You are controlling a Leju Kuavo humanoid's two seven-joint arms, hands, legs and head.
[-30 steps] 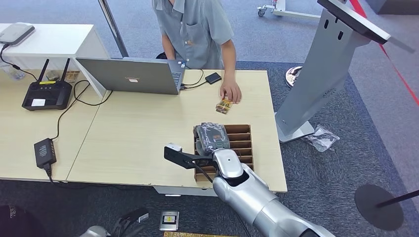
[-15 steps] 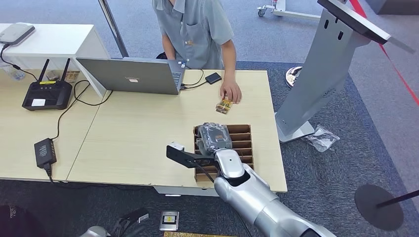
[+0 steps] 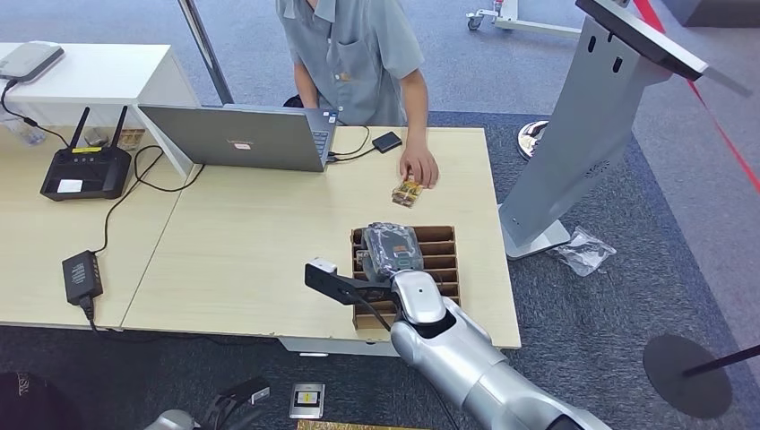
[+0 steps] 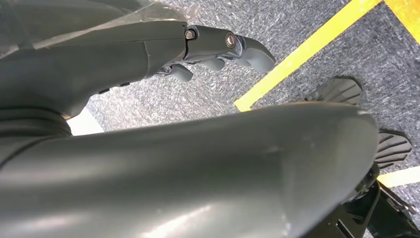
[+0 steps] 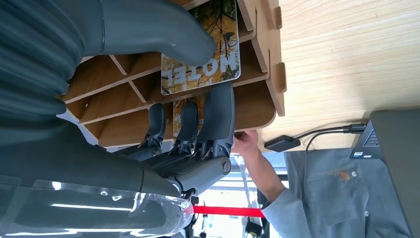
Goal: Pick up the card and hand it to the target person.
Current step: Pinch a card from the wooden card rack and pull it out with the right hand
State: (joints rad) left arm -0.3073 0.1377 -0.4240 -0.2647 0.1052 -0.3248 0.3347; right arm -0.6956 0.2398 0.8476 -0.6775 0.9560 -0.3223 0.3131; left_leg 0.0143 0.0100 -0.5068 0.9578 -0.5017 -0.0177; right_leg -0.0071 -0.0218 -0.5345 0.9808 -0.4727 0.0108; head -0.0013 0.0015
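- We are at the pick-up step: our right hand pinches the card between thumb and fingers, right at the wooden slotted box on the desk.
- We judge the next move calls for lifting the card clear of its slot, then carrying it towards the person seated across the desk.
- The card reads "HOTEL", seen turned about.
- Our left hand hangs over the floor, fingers curled, holding nothing.

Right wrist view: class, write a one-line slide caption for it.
The right hand pinches a hotel card standing in the wooden slotted box, thumb on its face.
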